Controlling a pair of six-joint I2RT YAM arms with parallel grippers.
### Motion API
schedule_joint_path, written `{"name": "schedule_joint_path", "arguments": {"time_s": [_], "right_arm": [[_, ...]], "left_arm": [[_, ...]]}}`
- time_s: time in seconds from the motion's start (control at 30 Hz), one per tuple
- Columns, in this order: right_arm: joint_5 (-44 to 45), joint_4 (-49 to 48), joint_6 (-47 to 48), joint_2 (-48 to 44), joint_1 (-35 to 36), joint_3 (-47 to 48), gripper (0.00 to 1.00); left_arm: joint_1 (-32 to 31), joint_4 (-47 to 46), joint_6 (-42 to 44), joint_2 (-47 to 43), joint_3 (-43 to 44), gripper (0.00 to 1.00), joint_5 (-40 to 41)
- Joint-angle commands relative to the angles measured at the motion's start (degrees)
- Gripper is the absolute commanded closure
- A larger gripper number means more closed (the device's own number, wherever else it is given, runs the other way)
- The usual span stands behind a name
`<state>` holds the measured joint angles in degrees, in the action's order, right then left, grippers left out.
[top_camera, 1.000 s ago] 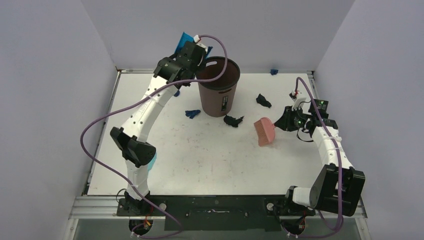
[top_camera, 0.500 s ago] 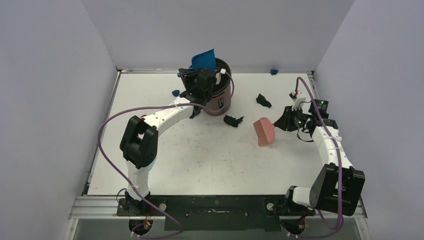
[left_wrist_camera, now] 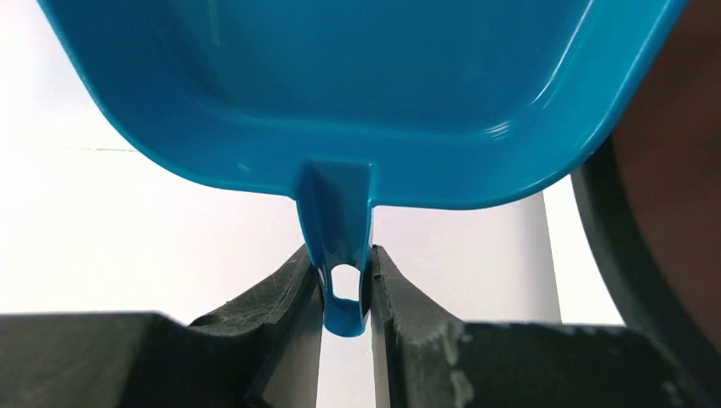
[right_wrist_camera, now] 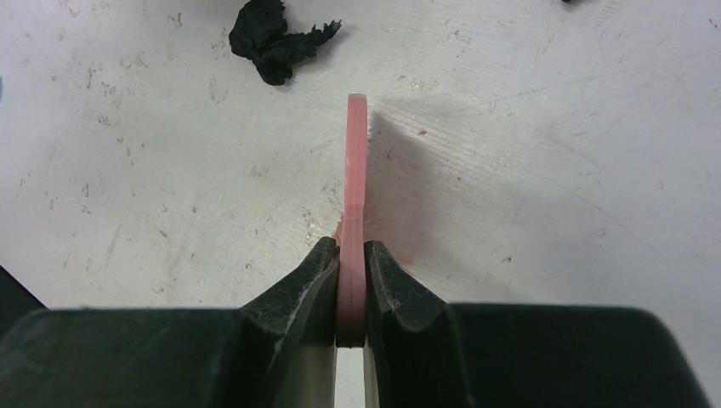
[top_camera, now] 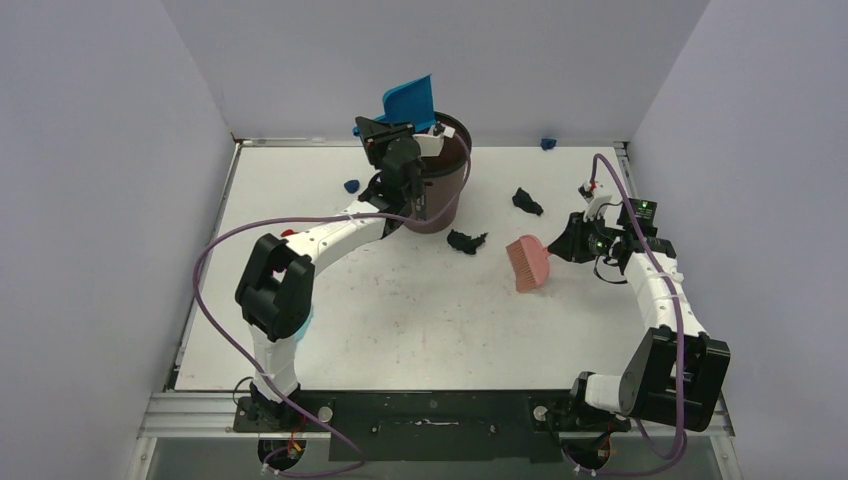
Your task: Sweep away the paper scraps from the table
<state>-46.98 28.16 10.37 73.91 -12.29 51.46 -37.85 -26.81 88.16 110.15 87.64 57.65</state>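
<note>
My left gripper is shut on the handle of the blue dustpan, holding it tipped up over the rim of the brown bin. My right gripper is shut on the handle of the pink brush, its bristles down on the white table. Paper scraps lie on the table: a dark wad left of the brush, a dark wad behind it, a blue one left of the bin, a red one, a blue one at the far edge.
Pale grey walls close in the table on the left, back and right. The left arm arches across the left half of the table to the bin. A purple cable loops from it.
My left arm shifted a little and turned the dustpan at the bin, tipping it higher. The blue scrap in front of the bin is hidden now. The right arm has not moved.
</note>
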Motion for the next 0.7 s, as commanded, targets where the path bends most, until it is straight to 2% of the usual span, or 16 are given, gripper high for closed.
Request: {"name": "schedule_joint_path", "arguments": {"time_s": [0.0, 0.17, 0.33, 0.43, 0.5, 0.6, 0.67], "right_arm": [[-0.98, -1.35, 0.95, 0.38, 0.25, -0.22, 0.95], [-0.84, -1.42, 0.97, 0.36, 0.25, -0.22, 0.95], [-0.42, -1.58, 1.04, 0.36, 0.25, 0.03, 0.95], [-0.47, -1.54, 1.13, 0.4, 0.25, 0.22, 0.95], [-0.44, -1.38, 1.64, 0.51, 0.25, 0.49, 0.95], [-0.34, -1.15, 1.82, 0.6, 0.11, 1.02, 0.95], [-0.48, -1.05, 1.77, 0.58, 0.04, 1.3, 0.95]], "left_arm": [[-0.24, -5.63, -0.86, -4.1, 1.95, 1.0, 0.33], [-2.58, -3.37, -5.39, -7.15, 2.58, 1.0, 3.57], [-9.67, 11.07, -17.13, -12.27, 2.69, 1.0, 9.41], [-15.79, 28.66, -30.65, -15.71, 2.88, 1.0, 10.29], [-19.0, 42.82, -45.14, -17.09, 4.57, 1.0, 9.09], [-23.21, 61.46, -63.01, -18.07, 6.81, 1.0, 4.66], [-26.18, 70.3, -73.43, -18.5, 6.71, 1.0, -0.31]]}}
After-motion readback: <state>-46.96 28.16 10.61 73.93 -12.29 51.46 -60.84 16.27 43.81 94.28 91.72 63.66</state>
